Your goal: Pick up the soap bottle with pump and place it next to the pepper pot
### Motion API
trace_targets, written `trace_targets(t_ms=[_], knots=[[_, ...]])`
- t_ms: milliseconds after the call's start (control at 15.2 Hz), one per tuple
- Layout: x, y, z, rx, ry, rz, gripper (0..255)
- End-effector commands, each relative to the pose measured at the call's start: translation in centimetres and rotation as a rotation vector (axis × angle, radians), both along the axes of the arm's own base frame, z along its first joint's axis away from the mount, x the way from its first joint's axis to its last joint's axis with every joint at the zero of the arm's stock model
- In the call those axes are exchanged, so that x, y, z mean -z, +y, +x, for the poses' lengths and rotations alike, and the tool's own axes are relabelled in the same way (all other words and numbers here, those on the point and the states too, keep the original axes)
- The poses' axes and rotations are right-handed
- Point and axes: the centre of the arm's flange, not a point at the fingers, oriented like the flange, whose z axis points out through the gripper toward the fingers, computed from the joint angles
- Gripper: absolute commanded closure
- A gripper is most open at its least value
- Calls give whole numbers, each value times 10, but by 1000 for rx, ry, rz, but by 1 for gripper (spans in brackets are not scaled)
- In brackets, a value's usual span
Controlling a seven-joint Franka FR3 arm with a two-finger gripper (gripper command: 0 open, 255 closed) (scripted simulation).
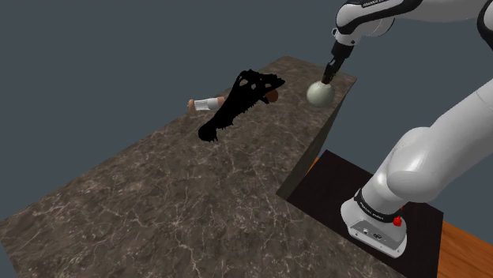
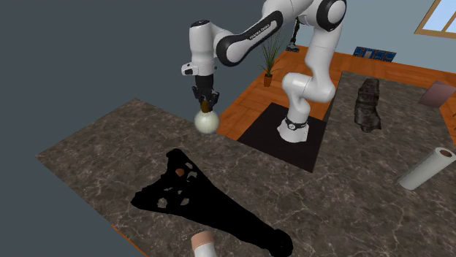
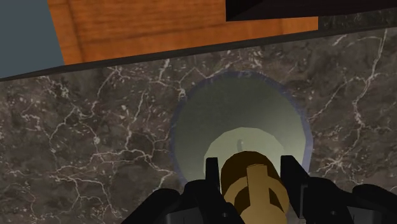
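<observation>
- Gripper (image 3: 251,183) shut on the bottle (image 3: 236,143): fingers (image 3: 210,194) pressed to either side of the brass-coloured pump (image 3: 247,164), clasping it and not merely beside it.
- Bottle (image 1: 318,94) upright under the gripper (image 1: 327,77), pale round body below the pump, near the far right corner of the counter (image 1: 158,197) and close to the edge.
- Cannot tell whether the base is clear of the counter or touching it.
- Step in hand, as a judgement: the pick-up. Grasp made, lift at most barely begun; carry and set-down not yet done.
- Probable pot (image 1: 207,103): a small white cylinder with brown ends, seemingly on its side, well apart from the bottle. Identity not certain.
- Between the two, a black shape (image 1: 237,103) sprawled over the counter, with the pot just beside its far flank.
- Same layout from the second exterior view: bottle (image 2: 207,122) under the gripper (image 2: 205,104) at one edge, black shape (image 2: 212,201) in the middle, pot (image 2: 202,247) at the near edge.
- Next move calls for a straight lift, high enough to pass over the black shape, then a carry across the counter toward the pot.
- Set-down wanted on bare counter just beside the pot — upright, not on the black shape, not knocking the pot.
- Held by the narrow pump alone, so likely to swing or slip under the heavier body — slow, level travel advised.
</observation>
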Motion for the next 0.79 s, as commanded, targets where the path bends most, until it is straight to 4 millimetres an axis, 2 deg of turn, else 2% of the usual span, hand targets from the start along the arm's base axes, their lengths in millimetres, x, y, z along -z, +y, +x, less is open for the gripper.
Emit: trace_targets(t_ms=[0, 726], knots=[[-11, 0, 1, 0, 0, 0, 255], [-69, 0, 1, 0, 0, 0, 255]])
